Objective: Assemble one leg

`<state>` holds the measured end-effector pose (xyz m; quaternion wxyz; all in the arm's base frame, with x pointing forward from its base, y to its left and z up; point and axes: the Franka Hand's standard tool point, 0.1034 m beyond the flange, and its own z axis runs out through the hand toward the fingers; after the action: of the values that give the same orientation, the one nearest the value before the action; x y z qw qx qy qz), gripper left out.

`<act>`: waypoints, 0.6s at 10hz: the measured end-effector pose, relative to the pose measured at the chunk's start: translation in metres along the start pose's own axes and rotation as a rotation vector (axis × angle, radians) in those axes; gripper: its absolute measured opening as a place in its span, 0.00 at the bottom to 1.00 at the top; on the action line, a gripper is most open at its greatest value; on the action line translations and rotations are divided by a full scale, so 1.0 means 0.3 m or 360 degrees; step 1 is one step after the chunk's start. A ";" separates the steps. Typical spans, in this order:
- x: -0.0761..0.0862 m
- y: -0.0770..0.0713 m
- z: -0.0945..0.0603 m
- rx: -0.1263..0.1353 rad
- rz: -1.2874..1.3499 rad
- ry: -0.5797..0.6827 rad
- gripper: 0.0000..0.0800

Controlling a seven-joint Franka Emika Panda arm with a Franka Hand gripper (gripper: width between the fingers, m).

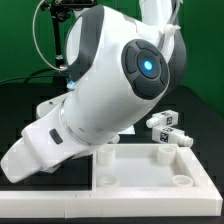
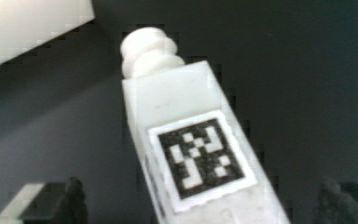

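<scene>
In the wrist view a white leg [image 2: 185, 120] lies on the dark table, its tag sticker facing up and its narrower ribbed end [image 2: 149, 48] pointing away from me. My gripper [image 2: 202, 205] is open and straddles the leg's wide end. Both fingertips [image 2: 51, 203] stand apart from the leg with a dark gap on each side. In the exterior view the arm's white body [image 1: 110, 90] hides my fingers and this leg. Two more tagged legs [image 1: 168, 132] lie at the exterior view's right, just behind the panel.
The large white square panel [image 1: 140, 172] with a raised rim and corner holes lies at the front in the exterior view. A pale flat surface [image 2: 25, 30] runs past one corner of the wrist view. A green backdrop stands behind.
</scene>
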<state>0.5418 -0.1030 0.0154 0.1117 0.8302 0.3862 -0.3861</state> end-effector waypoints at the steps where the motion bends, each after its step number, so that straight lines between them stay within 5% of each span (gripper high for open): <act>1: -0.003 0.017 0.011 -0.0009 -0.0047 0.0033 0.81; 3: -0.005 0.020 0.019 -0.0005 -0.0044 0.0034 0.81; 5: -0.004 0.019 0.020 -0.0005 -0.0045 0.0033 0.45; 6: -0.005 0.020 0.020 -0.0005 -0.0045 0.0033 0.45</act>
<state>0.5422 -0.1106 0.0117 0.1036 0.8284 0.3997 -0.3785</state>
